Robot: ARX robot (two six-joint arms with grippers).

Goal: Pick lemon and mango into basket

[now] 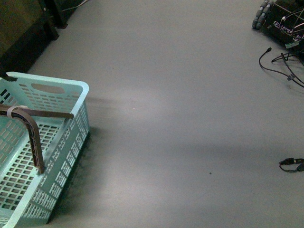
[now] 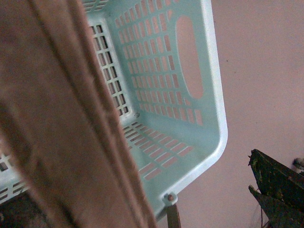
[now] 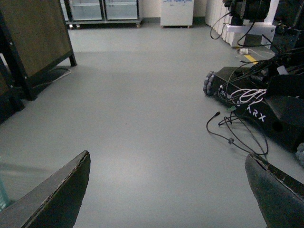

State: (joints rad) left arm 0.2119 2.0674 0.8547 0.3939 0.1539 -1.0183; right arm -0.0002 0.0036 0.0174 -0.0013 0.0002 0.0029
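Basket [image 1: 52, 78] sits left on open floor [image 1: 190, 118]; right pincer [image 3: 167, 156] spread apart, left pincer's [image 2: 273, 190] state untellable.

A smooth grey floor [image 1: 180, 95] spreads across the view. A light teal slotted plastic basket [image 1: 71, 142] is at its near left, with a shadow alongside. At far right are a black wheeled robot base [image 1: 280, 19], loose black cables [image 1: 278, 71] and, nearer, a small black object [image 1: 292, 164]. Dark wooden furniture [image 1: 19, 33] stands far left.
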